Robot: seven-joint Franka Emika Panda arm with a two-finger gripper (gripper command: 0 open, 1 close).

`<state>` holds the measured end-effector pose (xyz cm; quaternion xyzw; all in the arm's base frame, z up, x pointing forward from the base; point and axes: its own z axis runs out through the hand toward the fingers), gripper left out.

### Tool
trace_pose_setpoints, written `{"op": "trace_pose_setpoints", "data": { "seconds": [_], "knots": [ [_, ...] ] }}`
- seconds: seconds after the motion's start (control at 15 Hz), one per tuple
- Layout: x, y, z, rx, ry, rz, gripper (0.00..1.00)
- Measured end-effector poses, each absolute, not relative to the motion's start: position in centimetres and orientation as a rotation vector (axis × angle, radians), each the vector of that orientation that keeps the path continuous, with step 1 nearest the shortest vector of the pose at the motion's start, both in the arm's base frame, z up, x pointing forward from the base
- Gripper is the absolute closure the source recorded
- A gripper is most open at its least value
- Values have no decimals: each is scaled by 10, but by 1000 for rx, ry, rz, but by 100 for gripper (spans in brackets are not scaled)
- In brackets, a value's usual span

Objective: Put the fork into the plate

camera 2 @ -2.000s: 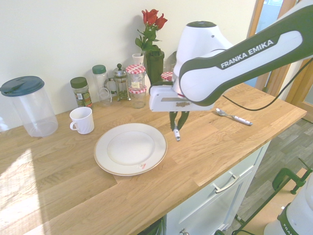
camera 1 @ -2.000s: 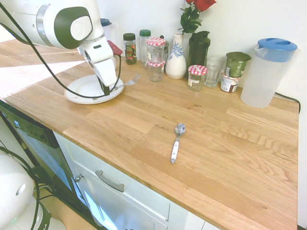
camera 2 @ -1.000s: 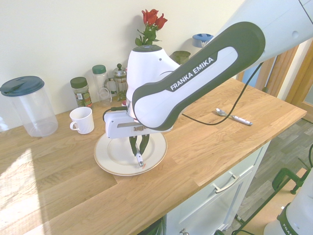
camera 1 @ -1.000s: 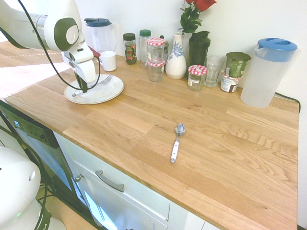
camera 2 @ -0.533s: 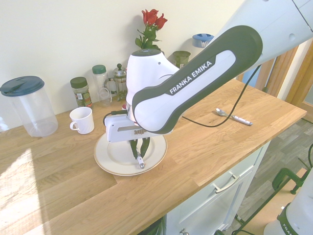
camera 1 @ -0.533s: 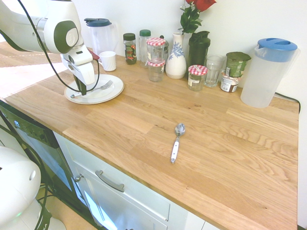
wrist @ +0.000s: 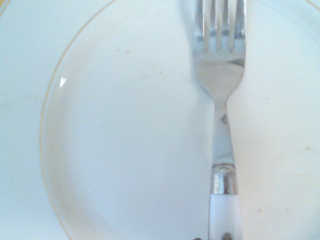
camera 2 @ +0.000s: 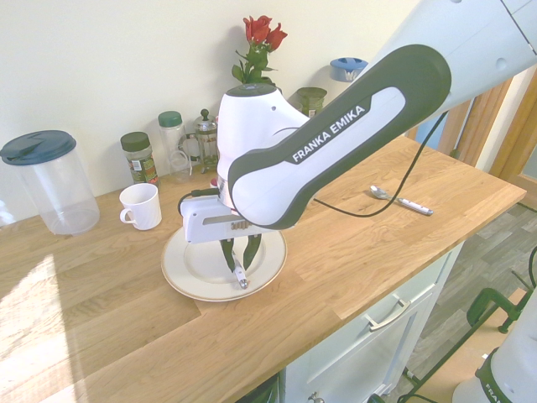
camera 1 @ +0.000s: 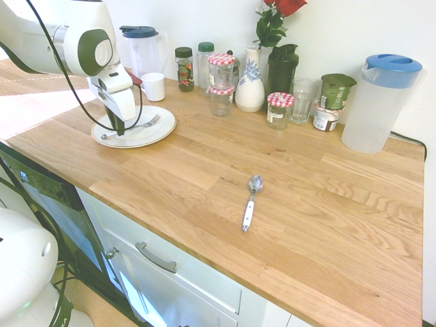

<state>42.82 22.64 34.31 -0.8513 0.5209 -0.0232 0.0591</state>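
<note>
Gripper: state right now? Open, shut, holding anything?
Gripper: shut on the fork, pinching its white handle. The fork lies flat across the plate.

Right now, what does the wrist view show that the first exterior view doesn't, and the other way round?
Only the wrist view: specks on the round white ceramic plate and its thin gold ring. Only the first exterior view: the white-handled metal spoon on the wooden counter, and the pincer. Both: the white-handled silver fork lying on the plate.
</note>
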Motion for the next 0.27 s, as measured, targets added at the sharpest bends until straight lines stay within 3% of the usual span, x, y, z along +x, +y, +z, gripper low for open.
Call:
{"op": "trace_pose_setpoints", "data": {
  "seconds": [0.27],
  "knots": [
    [440, 216, 352, -2519, 1593, -113, 0]
  ]
}}
